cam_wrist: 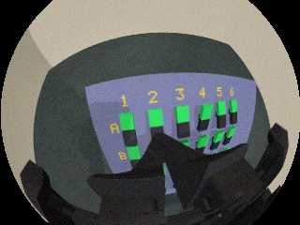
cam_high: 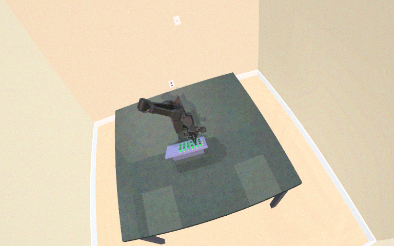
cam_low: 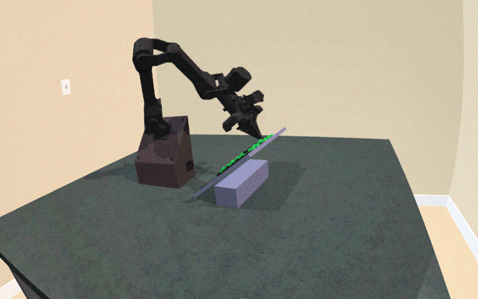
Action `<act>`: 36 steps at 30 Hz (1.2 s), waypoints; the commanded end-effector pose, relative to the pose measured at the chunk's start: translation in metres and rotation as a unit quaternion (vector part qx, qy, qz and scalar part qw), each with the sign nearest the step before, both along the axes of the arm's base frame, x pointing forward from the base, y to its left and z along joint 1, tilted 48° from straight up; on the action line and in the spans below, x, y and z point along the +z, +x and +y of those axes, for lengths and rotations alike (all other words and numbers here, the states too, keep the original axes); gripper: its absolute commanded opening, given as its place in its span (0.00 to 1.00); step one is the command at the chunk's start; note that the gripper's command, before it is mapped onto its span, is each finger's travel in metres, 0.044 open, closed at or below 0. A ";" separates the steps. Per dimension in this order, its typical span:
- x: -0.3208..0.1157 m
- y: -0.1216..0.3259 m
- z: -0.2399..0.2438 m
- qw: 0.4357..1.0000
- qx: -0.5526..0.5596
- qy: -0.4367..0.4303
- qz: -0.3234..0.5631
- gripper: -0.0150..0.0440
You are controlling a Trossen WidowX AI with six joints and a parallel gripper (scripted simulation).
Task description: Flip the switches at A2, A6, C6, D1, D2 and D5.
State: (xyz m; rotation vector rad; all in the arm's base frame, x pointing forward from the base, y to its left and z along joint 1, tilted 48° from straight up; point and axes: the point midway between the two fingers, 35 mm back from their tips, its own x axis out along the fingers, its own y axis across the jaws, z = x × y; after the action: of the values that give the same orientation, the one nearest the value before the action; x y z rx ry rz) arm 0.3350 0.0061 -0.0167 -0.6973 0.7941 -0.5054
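Observation:
The lilac switch panel (cam_high: 171, 151) (cam_low: 282, 131) (cam_wrist: 100, 112) is tilted, with its far edge higher. Its switches have green and black parts. My gripper (cam_high: 195, 144) (cam_low: 261, 138) (cam_wrist: 159, 137) is shut and empty, its tips at the lower, black part of switch A2 (cam_wrist: 156, 118). I cannot tell whether they press on it. A2's green part shows above the tips. Switch A6 (cam_wrist: 233, 107) shows green above black. My fingers hide B2 and most of rows C and D in the wrist view, so D1, D2 and D5 cannot be read, nor can C6 clearly.
Switches A1 (cam_wrist: 127, 128) and A3 (cam_wrist: 182, 122) stand on either side of A2. B1 (cam_wrist: 134, 153) lies close to the left finger. A lilac block (cam_low: 226, 187) stands under the panel on the dark table (cam_high: 214, 188) (cam_low: 141, 237). The arm's brown base (cam_low: 160, 168) is behind the panel's low edge.

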 end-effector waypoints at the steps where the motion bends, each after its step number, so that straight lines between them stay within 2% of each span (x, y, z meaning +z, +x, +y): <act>1: -0.001 0.000 -0.001 1.000 0.002 -0.001 0.003 0.25; 36: -0.002 0.002 -0.003 1.000 0.002 -0.001 0.003 0.25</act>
State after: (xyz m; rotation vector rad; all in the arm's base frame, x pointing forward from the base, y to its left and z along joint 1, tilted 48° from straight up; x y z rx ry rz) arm 0.3365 0.0040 -0.0185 -0.6987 0.7944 -0.5052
